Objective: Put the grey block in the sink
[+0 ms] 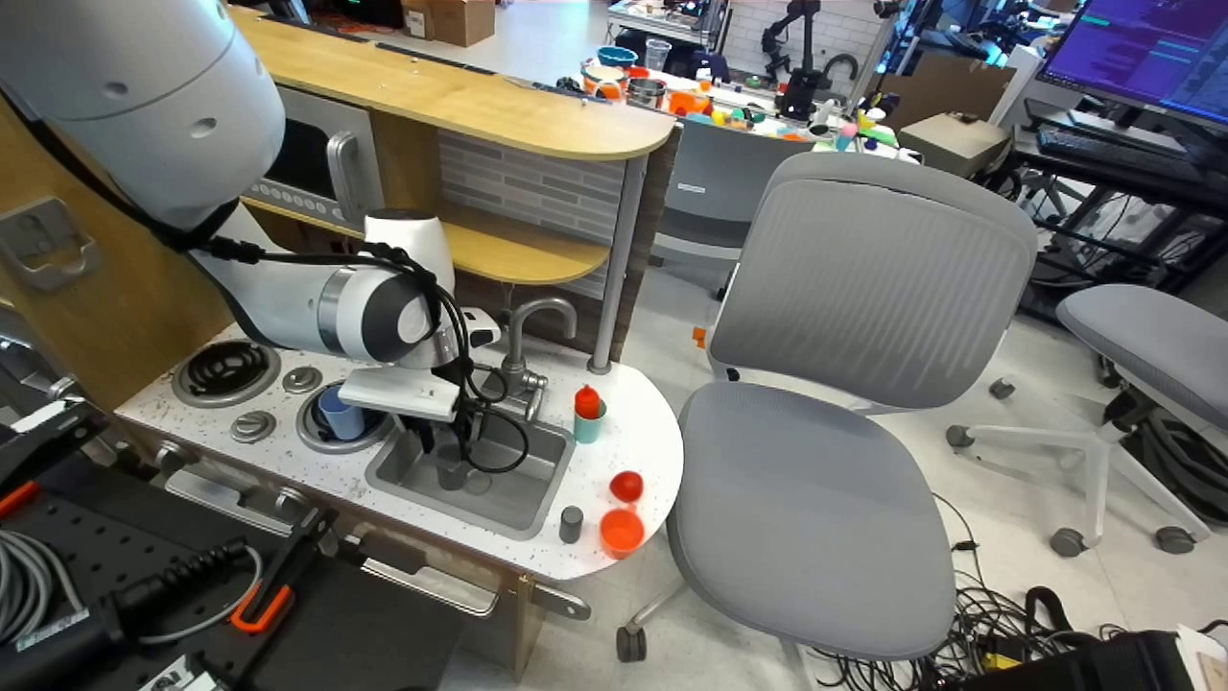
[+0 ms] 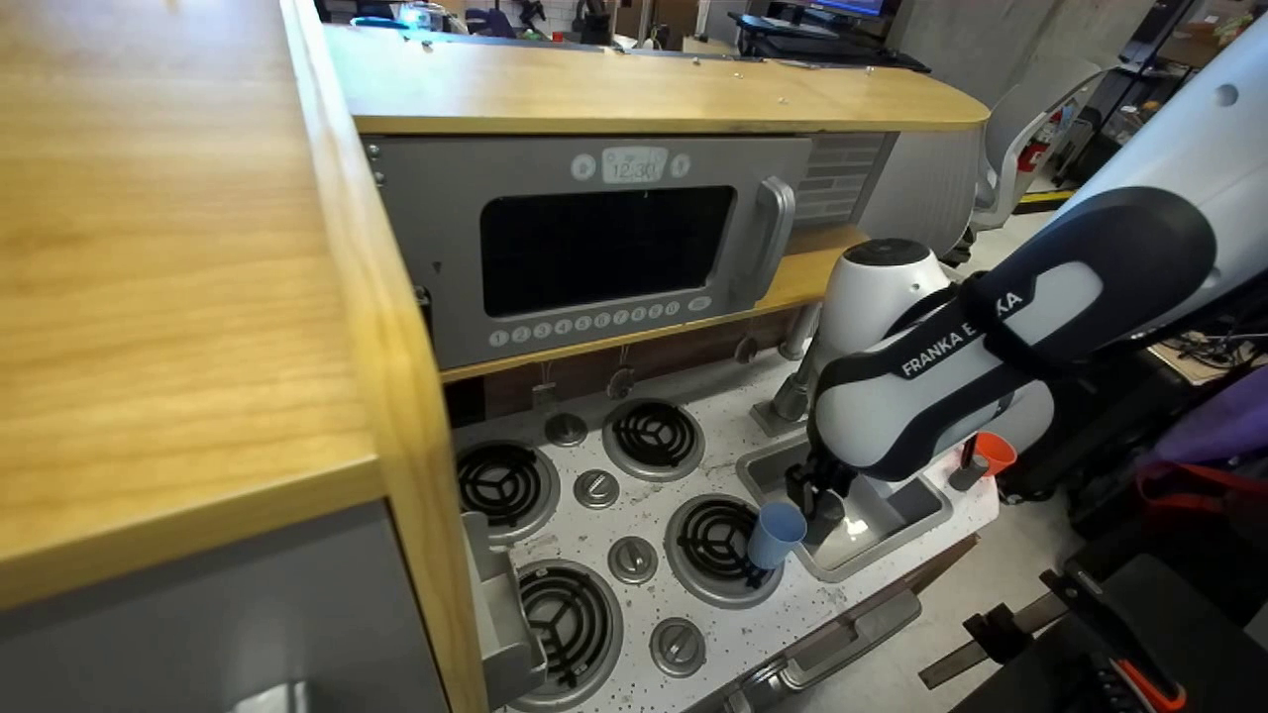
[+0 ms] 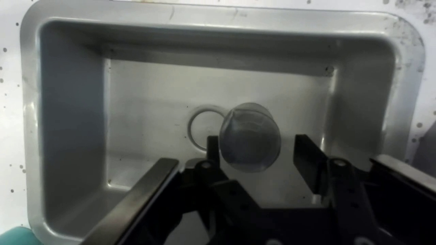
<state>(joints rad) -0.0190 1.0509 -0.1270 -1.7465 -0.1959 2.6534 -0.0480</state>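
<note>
In an exterior view, the grey block [image 1: 453, 471] is in the sink [image 1: 508, 488], a grey cylinder [image 1: 571, 525] near the worktop's [image 1: 635, 422] front edge. In an exterior view, "FRANKA" marks the arm [image 2: 1050, 307], "12:30" the microwave [image 2: 609, 248]. In the wrist view, the pincer [image 3: 257, 144] gapes, the block between.

The spread tool [image 3: 258, 147] straddles the round grey block [image 3: 250, 136] inside the sink [image 3: 160, 86].
</note>
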